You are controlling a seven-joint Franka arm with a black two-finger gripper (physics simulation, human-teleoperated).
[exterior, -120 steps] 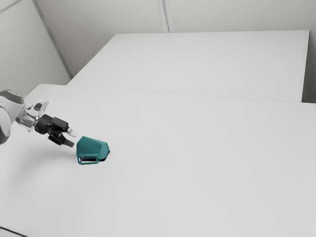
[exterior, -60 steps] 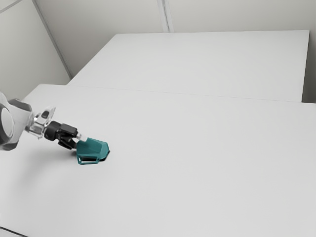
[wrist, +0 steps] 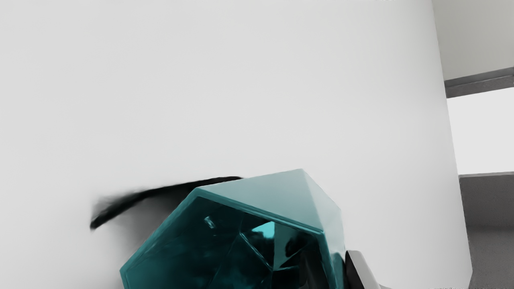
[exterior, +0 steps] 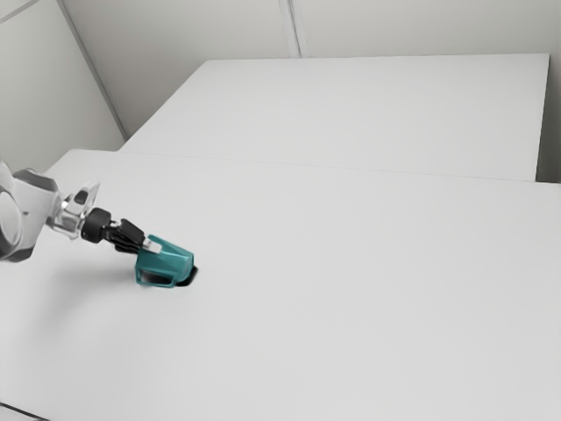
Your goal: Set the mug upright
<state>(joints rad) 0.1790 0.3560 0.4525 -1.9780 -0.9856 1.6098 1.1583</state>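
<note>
Sideways, in the exterior view, the teal faceted mug (exterior: 173,258) lies at the smooth white table (exterior: 351,289), its mouth facing my black two-finger gripper (exterior: 147,247) and its base toward the exterior view's right. Its handle (exterior: 156,285) faces the camera, out of my grip's way; the tabletop stretches beyond the base, room enough, I judge, for tipping it up. In the wrist view I pinch the wall by its rim (wrist: 260,212), one finger inside, one outside, probably because the wall is thin enough to clasp. The table's edge runs well apart.
</note>
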